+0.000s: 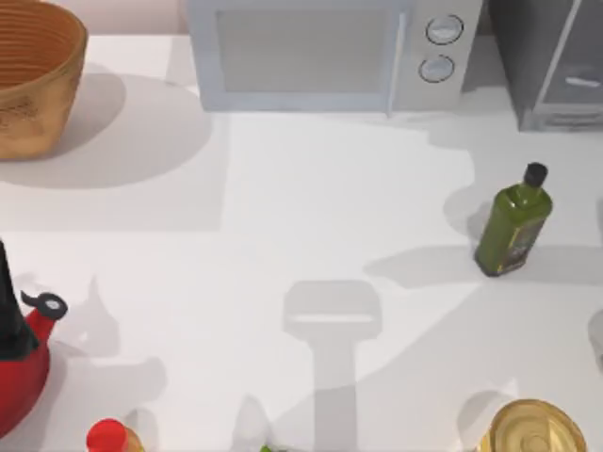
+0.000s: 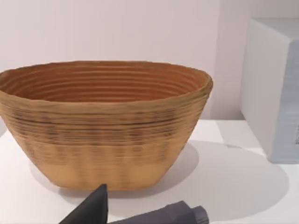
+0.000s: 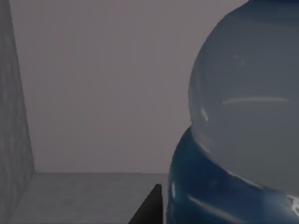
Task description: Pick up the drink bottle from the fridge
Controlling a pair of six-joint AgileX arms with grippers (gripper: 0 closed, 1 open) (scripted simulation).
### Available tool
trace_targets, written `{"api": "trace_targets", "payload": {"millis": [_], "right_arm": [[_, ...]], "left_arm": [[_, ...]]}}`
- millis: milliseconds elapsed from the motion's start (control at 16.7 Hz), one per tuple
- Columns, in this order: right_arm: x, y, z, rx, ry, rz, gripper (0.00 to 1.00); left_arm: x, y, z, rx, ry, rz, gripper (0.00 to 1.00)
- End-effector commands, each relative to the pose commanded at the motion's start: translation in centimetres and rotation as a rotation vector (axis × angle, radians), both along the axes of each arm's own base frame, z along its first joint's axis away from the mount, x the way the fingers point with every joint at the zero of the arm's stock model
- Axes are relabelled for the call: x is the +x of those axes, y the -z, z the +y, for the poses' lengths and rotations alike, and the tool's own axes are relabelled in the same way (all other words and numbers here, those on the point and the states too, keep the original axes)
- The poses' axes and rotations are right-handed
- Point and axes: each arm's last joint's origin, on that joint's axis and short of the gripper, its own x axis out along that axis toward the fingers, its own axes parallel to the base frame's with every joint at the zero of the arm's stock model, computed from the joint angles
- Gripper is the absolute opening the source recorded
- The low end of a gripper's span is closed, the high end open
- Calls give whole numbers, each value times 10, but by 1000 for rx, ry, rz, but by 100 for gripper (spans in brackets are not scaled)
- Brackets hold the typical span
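- Landmark: dark grey boxy fridge (image 1: 551, 61) with pale silvery frame bars, at the top view's back right corner, just right of the light grey microwave (image 1: 325, 52) with two round knobs
- Right wrist view: taken from inside a grey-walled compartment, judged to be the fridge interior; back wall, one side wall and floor visible
- Small drink bottle (image 3: 243, 135) with pale whitish-blue shoulders over a deep blue lower band, very close to the right wrist camera, standing on the fridge floor, upright as far as can be told
- Right gripper: one dark fingertip (image 3: 149, 207) just beside the bottle's blue band; touching or apart, cannot tell; jaws wide, narrow or closed on the bottle, cannot tell
- Left gripper (image 2: 140, 212): parked well left of the fridge, facing the woven tan wicker basket (image 2: 105, 123); one dark fingertip visible, gap between the jaws not readable, so open or closed cannot tell; holding nothing visible
- Progress, as judgement: reach into the fridge done, right gripper alongside the bottle; grasp not confirmed; lift and withdrawal from the fridge left to do
- Bystanders, none part of the job: green black-capped bottle (image 1: 513, 226) standing in front of the fridge; red kettle (image 1: 24, 353) and red-capped bottle (image 1: 108, 438) far left and forward of the fridge; gold-lidded jar (image 1: 532, 428) forward of the fridge
- Risk, as judgement: tight quarters inside the fridge, bottle easily nudged over if jaws close off-centre
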Motion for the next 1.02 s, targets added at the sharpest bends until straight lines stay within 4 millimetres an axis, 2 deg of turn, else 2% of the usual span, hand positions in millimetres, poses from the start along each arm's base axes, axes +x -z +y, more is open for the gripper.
{"api": "trace_targets", "payload": {"millis": [120, 360, 480, 600, 900, 1020], "right_arm": [[0, -6, 0, -1, 0, -3, 0], [-1, -4, 0, 2, -1, 1, 0], [-9, -6, 0, -1, -4, -5, 0], [-24, -7, 0, -1, -5, -6, 0], [-82, 0, 1, 7, -1, 20, 0], [-96, -2, 1, 4, 0, 8, 0]], "left_arm": [[0, 0, 0, 0, 0, 0, 100], [0, 0, 0, 0, 0, 0, 100], [0, 0, 0, 0, 0, 0, 100], [0, 0, 0, 0, 0, 0, 100], [0, 0, 0, 0, 0, 0, 100], [0, 0, 0, 0, 0, 0, 100]]}}
